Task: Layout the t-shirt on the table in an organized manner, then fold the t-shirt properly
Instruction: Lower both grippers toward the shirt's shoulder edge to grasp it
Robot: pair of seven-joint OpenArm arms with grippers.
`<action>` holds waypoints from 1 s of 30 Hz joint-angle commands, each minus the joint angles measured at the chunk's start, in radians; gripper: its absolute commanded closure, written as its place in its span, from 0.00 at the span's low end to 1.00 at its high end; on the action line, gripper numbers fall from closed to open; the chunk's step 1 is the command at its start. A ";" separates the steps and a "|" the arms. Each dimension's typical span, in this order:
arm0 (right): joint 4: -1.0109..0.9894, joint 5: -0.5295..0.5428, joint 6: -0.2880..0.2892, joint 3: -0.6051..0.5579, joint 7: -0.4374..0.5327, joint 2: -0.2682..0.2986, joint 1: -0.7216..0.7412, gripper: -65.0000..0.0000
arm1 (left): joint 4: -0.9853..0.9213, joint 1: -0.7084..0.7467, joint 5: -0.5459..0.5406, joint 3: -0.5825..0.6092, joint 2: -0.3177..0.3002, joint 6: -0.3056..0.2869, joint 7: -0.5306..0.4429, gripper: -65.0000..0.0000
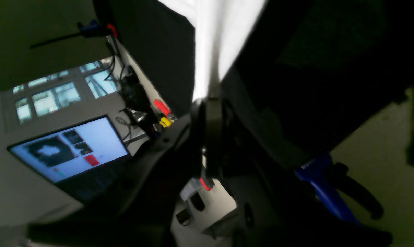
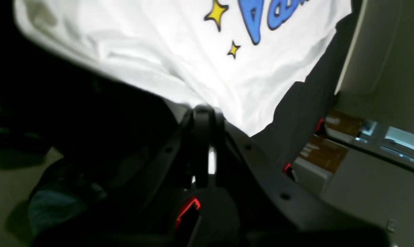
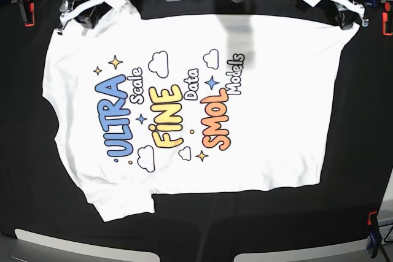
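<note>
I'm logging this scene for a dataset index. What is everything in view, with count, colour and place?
t-shirt: one, white with blue, yellow and orange print, spread print-up across the middle of the table.
table: one, black cloth surface, under the shirt.
clamps: at least three, red and blue, at the table's edges.
monitor: one, lit screen, off the table in the left wrist view.
left claw: one, white and black, shut on the t-shirt at its top corner on the base view's right.
right claw: one, white and black, shut on the t-shirt at its top corner on the base view's left.
</note>
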 commanded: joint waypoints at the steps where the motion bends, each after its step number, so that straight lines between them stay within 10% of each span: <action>1: 0.019 -0.027 -0.027 0.004 -0.001 0.011 -0.003 1.00 | 0.016 0.003 0.036 -0.004 -0.014 0.047 0.010 1.00; 10: 0.019 -0.092 -0.121 0.005 -0.005 0.011 0.051 1.00 | 0.015 -0.107 -0.011 -0.004 -0.014 0.069 -0.005 1.00; 22: 0.009 0.112 -0.088 0.005 -0.010 0.007 0.371 1.00 | 0.015 -0.337 -0.457 -0.004 -0.013 0.066 -0.214 1.00; 30: -0.124 0.234 -0.051 0.097 0.031 -0.122 0.528 1.00 | 0.013 -0.457 -0.626 -0.004 0.019 0.064 -0.229 1.00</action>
